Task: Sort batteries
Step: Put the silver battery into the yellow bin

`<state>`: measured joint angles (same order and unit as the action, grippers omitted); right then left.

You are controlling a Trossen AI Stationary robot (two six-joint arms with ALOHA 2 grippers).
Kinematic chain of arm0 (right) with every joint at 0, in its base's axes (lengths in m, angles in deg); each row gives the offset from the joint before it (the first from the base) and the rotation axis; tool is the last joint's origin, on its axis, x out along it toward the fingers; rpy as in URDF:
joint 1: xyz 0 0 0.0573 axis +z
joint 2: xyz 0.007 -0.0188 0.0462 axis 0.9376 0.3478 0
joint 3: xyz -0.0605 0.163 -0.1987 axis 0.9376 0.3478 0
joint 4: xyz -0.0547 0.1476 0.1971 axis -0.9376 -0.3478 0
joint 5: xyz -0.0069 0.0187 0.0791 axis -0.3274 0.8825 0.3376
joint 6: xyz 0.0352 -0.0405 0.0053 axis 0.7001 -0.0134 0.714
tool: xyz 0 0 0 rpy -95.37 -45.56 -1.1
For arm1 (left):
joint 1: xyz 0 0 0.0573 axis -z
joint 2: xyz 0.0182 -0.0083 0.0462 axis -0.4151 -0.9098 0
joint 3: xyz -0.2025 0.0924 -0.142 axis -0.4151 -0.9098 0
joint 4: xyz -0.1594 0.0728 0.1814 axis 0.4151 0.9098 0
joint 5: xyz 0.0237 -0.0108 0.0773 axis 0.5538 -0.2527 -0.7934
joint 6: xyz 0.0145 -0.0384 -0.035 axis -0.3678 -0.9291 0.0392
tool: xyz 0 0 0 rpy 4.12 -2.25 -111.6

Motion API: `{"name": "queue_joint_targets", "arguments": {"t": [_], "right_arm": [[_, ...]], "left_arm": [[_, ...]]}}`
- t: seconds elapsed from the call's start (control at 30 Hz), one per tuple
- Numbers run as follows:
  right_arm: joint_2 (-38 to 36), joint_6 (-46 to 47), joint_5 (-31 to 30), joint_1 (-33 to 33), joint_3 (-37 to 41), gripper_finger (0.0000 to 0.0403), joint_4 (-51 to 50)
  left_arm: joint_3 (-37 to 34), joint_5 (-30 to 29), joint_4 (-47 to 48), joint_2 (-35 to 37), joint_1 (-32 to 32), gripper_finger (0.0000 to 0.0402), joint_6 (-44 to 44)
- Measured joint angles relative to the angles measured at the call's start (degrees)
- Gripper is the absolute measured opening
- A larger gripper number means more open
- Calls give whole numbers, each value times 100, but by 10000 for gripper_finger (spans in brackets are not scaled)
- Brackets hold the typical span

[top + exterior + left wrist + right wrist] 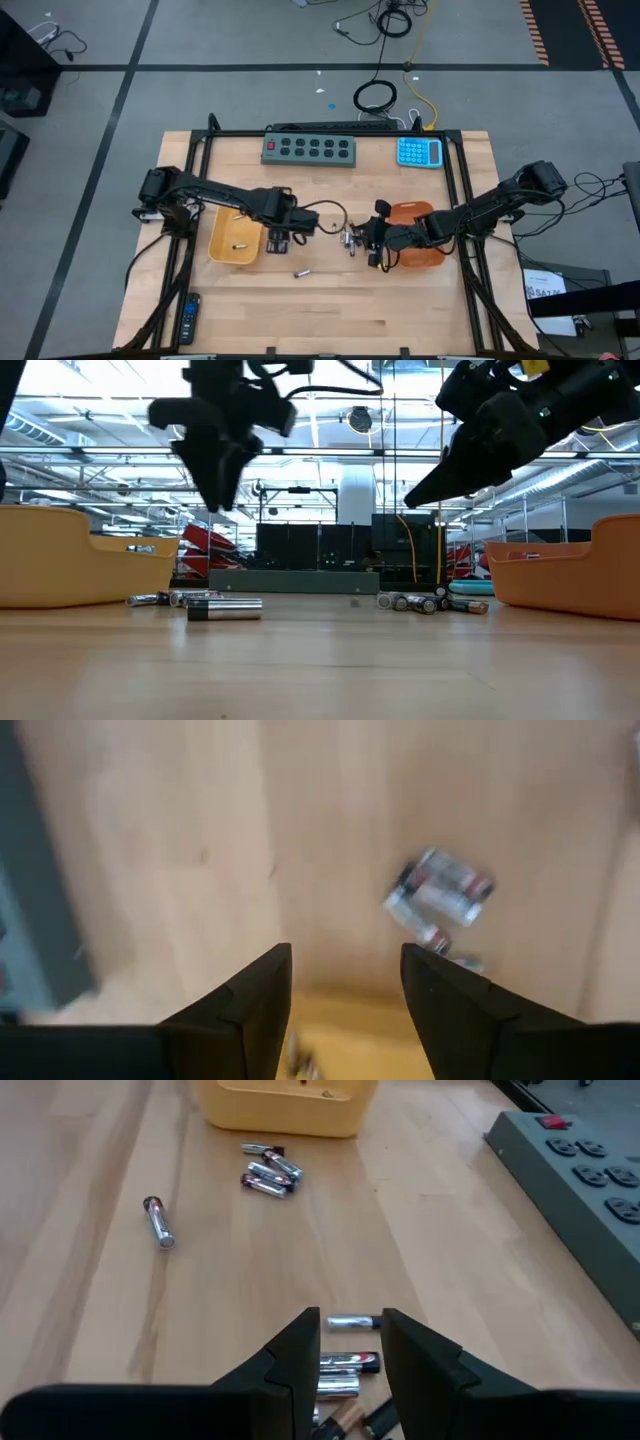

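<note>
Left gripper, raised off the wooden table, at the edge of the yellow tray that faces the table's middle; fingers apart, nothing between them; in the left wrist view a small cluster of batteries lies on the wood ahead of the fingertips, and the tray's yellow rim shows just below them. Two batteries rest inside the yellow tray, beside this gripper.

Right gripper, also clear of the table in the low view, beside the orange tray on the side toward the table's middle; fingers apart with a narrow gap, gripping nothing; a loose group of silvery and dark batteries lies on the table directly under and just ahead of the fingertips.

A single silvery battery lies alone on the wood between the two grippers, toward the table's near edge; in the right wrist view it appears well ahead of the right gripper, near the cluster at the yellow tray.

Along the far side of the table: grey power strip and blue calculator; black remote at the near left corner.
</note>
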<state>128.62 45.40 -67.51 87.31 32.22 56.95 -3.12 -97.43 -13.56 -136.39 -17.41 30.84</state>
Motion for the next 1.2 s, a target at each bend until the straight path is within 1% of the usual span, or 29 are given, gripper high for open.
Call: {"name": "queue_joint_targets", "arguments": {"t": [0.1,0.17,0.27,0.33,0.47,0.57,0.63,0.73,0.87,1.0,1.07,1.13,1.2], "right_arm": [[67,46,-6,11,0,102,39],[148,84,-8,11,2,102,26],[274,139,27,44,2,102,90],[337,193,22,149,2,102,121],[387,156,-12,243,2,102,283],[365,98,-21,237,2,102,377],[363,86,-13,284,2,102,391],[358,92,-12,372,2,102,473],[356,105,-50,498,2,102,626],[354,153,-206,670,2,102,671],[354,164,-306,761,2,102,676],[354,164,-331,813,2,102,695],[354,181,-334,848,2,102,717]], "left_arm": [[119,362,-201,-123,4,198,-18],[123,666,-304,-134,73,198,-206],[123,912,-584,-141,404,201,-699],[123,946,-876,-141,744,209,-1171],[123,542,-1422,-317,1439,237,-1916],[121,235,-1675,-525,1765,254,-2386],[123,-51,-1703,-672,1859,259,-2627],[121,-197,-1669,-1006,1928,261,-2961],[121,-344,-1594,-1362,1969,260,-3021],[117,-542,-1524,-1652,1920,249,-2990],[133,-516,-1532,-1754,1858,236,-2850],[152,-407,-1539,-1840,1796,215,-2715],[156,-187,-1559,-1941,1719,176,-2558]]}}
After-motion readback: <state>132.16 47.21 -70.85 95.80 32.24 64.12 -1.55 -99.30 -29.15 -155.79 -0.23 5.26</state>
